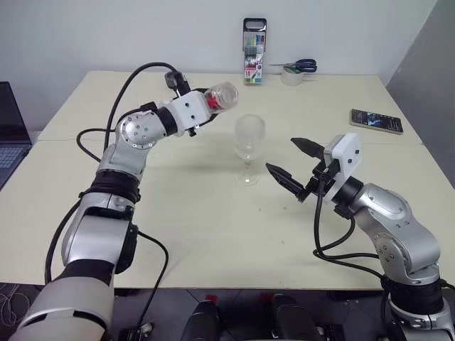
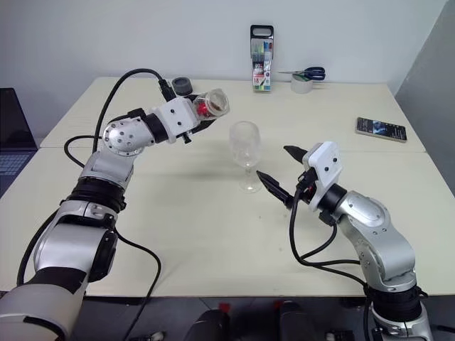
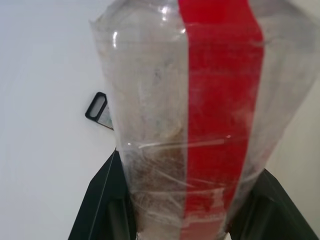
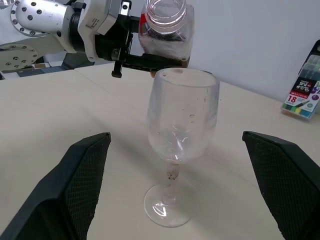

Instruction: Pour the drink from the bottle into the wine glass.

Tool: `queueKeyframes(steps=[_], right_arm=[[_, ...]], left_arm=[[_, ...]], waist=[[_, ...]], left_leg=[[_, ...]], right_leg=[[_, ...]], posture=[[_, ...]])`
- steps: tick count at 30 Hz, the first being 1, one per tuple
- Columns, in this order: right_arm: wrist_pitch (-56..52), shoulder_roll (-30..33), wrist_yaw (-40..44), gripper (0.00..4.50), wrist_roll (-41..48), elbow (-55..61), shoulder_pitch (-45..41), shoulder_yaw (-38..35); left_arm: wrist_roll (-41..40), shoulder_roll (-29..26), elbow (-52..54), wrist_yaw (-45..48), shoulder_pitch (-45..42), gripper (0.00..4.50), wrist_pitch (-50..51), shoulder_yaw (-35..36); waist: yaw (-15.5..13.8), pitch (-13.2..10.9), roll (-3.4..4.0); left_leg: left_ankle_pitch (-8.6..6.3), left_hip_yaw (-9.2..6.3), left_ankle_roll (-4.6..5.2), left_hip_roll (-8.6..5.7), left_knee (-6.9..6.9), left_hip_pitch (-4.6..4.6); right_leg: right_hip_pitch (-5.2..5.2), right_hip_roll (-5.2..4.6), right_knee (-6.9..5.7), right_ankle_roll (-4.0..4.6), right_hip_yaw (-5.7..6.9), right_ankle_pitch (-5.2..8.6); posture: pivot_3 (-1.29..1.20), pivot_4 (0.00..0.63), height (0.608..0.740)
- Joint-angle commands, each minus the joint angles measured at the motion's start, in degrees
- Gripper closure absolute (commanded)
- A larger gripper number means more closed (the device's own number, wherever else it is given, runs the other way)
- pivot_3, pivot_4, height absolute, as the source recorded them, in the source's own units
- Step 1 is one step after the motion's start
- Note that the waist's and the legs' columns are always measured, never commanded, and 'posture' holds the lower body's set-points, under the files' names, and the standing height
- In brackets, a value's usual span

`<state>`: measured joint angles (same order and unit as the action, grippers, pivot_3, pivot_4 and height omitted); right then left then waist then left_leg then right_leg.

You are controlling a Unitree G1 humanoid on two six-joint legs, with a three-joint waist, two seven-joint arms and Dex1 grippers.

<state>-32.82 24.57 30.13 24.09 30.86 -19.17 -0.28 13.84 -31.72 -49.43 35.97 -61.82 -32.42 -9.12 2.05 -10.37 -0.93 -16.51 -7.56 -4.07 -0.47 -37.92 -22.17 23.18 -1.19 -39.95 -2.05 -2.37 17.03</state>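
Your left gripper (image 1: 206, 106) pinches the bottle (image 1: 222, 96) just up-left of the wine glass (image 1: 249, 148) — right gripper (image 1: 297, 162) spread wide beside it.

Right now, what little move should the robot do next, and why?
Probably bring the bottle over the wine glass and tip further. The left gripper holds it tilted and uncapped, mouth still beside the rim, and the glass looks empty.
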Motion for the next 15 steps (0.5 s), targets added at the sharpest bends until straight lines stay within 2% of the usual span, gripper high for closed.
queueKeyframes(steps=[1, 15], right_arm=[[1.4, 0.5, 0.2, 0.0, 0.5, 1.5, -0.2, -1.0], [1.2, 0.3, -0.3, 0.0, 0.0, 1.9, 0.1, 0.1]], left_arm=[[2.4, -1.6, -0.9, -2.9, -3.3, 2.76, -4.1, -0.7], [10.0, -2.0, -4.7, -11.7, -6.3, 2.76, -9.8, -3.6]], waist=[[0.0, 0.0, 0.0], [0.4, 0.0, 0.0]], left_leg=[[0.0, 0.0, 0.0, 0.0, 0.0, 0.0], [0.0, -0.01, 0.0, -0.01, -0.01, -0.01]], right_leg=[[0.0, 0.0, 0.0, 0.0, 0.0, 0.0], [0.01, 0.0, -0.02, 0.0, 0.01, 0.0]], posture=[[0.0, 0.15, 0.74], [0.0, 0.15, 0.74]])
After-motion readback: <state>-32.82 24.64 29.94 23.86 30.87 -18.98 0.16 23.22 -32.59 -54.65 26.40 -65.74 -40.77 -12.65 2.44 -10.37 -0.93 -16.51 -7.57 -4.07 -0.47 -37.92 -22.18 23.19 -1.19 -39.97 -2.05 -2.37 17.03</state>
